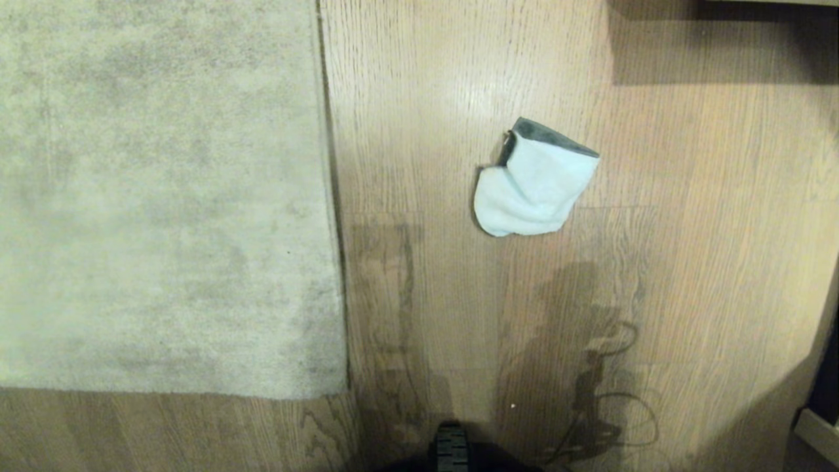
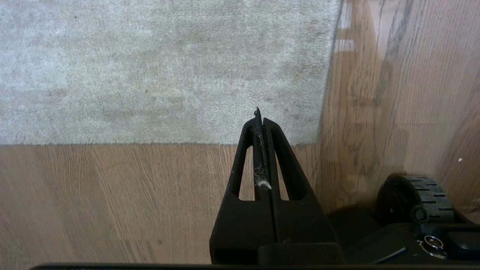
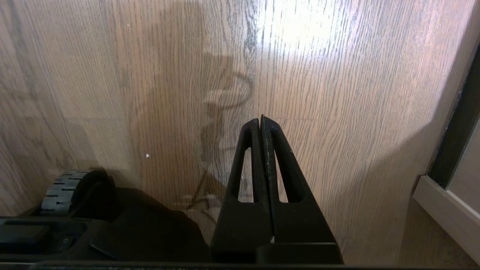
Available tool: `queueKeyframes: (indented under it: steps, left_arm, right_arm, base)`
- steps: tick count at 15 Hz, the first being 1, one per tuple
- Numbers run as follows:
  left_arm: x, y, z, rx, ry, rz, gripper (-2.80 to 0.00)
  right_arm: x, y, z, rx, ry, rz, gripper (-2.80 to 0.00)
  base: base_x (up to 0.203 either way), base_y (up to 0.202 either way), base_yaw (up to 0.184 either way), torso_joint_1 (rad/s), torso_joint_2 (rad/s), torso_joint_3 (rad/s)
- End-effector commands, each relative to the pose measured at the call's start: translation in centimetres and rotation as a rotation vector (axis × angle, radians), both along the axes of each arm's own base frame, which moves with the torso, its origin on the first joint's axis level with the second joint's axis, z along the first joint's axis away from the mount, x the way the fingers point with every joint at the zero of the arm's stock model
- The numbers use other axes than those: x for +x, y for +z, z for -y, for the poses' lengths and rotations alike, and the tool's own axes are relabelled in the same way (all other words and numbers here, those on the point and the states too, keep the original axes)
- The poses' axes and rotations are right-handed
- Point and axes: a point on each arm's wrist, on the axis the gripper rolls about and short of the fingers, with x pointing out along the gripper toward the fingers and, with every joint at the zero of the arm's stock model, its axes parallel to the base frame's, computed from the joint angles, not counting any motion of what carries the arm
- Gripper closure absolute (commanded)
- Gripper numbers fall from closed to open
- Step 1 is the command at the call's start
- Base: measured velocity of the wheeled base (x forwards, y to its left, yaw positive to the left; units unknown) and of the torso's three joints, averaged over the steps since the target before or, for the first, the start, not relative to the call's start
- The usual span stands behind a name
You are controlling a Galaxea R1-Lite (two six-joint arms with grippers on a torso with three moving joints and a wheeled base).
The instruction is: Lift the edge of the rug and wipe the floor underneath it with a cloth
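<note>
Though unlabelled, cloth [image 1: 534, 187] on floor [image 1: 688, 229]

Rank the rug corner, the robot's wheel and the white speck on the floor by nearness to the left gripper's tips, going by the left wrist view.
From the shut left gripper:
1. Rug corner, just beside the tips, towards the bare planks.
2. Black wheel, farther off, on the robot's base.
3. White speck, on the floor past the wheel.

One rug [image 1: 157, 196] lies on one wood floor [image 1: 688, 262], with one pale blue-white cloth [image 1: 534, 183]. Two grippers show, the left gripper [image 2: 259, 114] and the right gripper [image 3: 261, 120], plus one base wheel [image 1: 452, 449].
</note>
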Motion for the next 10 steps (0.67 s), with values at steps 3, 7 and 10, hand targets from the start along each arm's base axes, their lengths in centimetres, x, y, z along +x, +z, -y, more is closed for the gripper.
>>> queueKeyframes:
  steps: [3,7,10]
  left_arm:
    - [0.01,0.0,0.0,0.0,0.0,-0.001,0.0]
    - [0.01,0.0,0.0,0.0,0.0,-0.001,0.0]
    - [0.01,0.0,0.0,0.0,0.0,-0.001,0.0]
  right_arm:
    - [0.02,0.01,0.0,-0.001,0.001,-0.002,0.0]
    - [0.02,0.01,0.0,-0.001,0.001,-0.002,0.0]
    - [0.02,0.01,0.0,-0.001,0.001,-0.002,0.0]
  base:
    - [0.0,0.0,0.0,0.0,0.0,0.0]
    - [0.0,0.0,0.0,0.0,0.0,0.0]
    - [0.0,0.0,0.0,0.0,0.0,0.0]
